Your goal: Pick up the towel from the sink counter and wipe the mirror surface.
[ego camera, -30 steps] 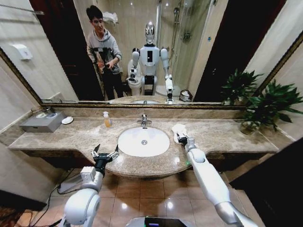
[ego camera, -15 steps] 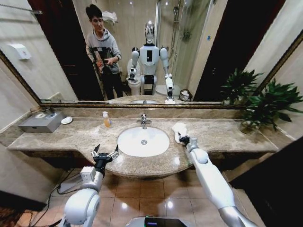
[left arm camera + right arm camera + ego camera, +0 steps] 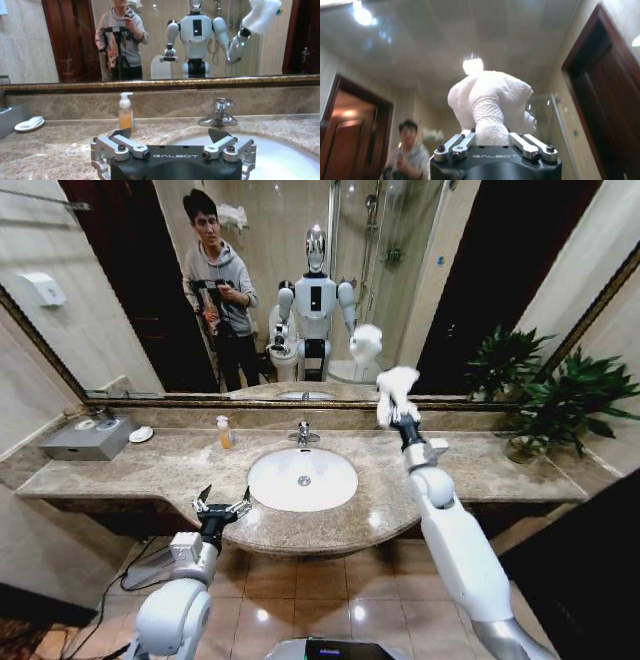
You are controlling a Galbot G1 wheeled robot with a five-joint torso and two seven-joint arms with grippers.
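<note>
The white towel (image 3: 397,388) is bunched in my right gripper (image 3: 401,416), which is shut on it and raised above the sink counter (image 3: 150,472), right of the faucet (image 3: 303,434). The towel sits level with the lower edge of the mirror surface (image 3: 130,300), close to the glass; whether it touches I cannot tell. In the right wrist view the towel (image 3: 487,99) bulges up from between the fingers (image 3: 462,141). The mirror reflects the raised towel (image 3: 262,15). My left gripper (image 3: 222,502) (image 3: 170,134) stands open and empty at the counter's front edge, left of the basin (image 3: 303,478).
An orange soap bottle (image 3: 225,432) (image 3: 126,112) stands at the back of the counter left of the faucet. A grey box (image 3: 90,438) and a white soap dish (image 3: 142,434) (image 3: 29,123) sit at far left. Potted plants (image 3: 560,405) fill the right end.
My right gripper has lifted the towel off the counter beside the basin and carried it up and back to the mirror's lower edge. The left arm has stayed still.
</note>
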